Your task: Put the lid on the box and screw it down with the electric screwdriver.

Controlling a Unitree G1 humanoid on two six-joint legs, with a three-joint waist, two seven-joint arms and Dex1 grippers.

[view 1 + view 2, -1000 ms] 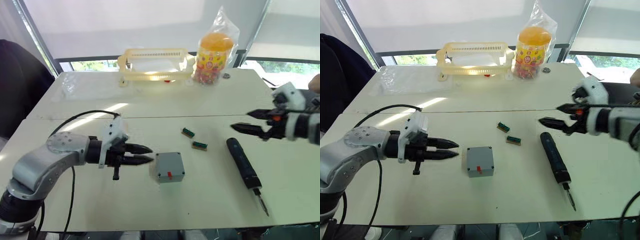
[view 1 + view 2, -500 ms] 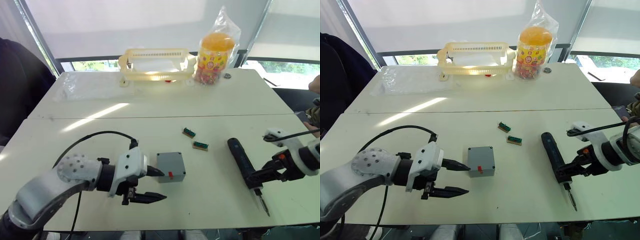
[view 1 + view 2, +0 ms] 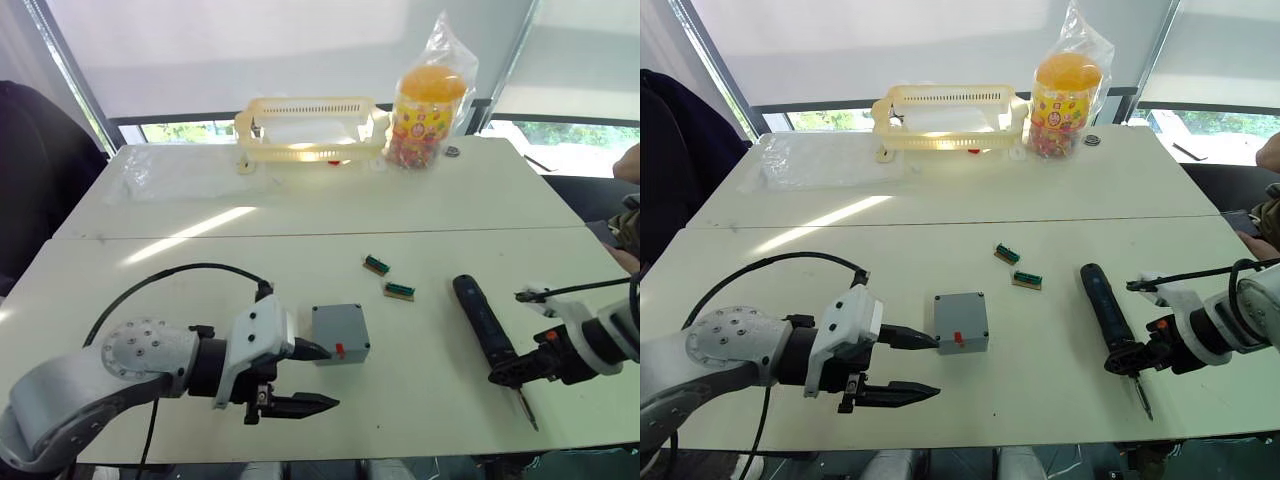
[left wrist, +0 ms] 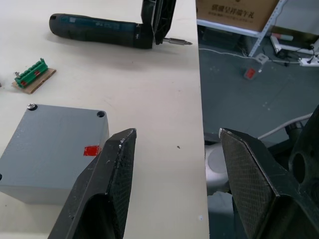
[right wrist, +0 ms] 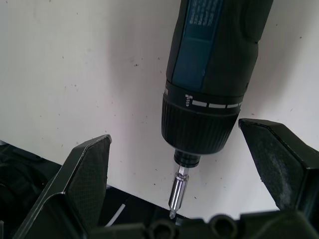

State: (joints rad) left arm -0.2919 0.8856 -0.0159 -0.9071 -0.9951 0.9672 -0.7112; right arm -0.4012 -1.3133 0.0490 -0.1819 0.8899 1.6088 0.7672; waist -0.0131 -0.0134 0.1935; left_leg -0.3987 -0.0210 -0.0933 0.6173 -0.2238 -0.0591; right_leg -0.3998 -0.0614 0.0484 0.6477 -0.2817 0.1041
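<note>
While the head views show the box [image 3: 340, 333] on the table [image 3: 300, 270], lid [image 3: 960, 313] already seated, our left gripper [image 3: 305, 378] gapes just beside it. From the left wrist, one finger [image 4: 107, 184] hides the box's corner. From the right wrist, our right gripper [image 5: 194, 174] straddles the electric screwdriver [image 5: 214, 74] unclosed, its handle cut off.

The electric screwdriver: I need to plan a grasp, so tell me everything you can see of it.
The electric screwdriver is a long black cylinder with a bluish label panel, a ribbed collar with white marks, and a thin metal bit. It lies flat on the white table, bit toward the near edge. The right claw is open astride its collar end, the fingers not visibly closed on it.
</note>
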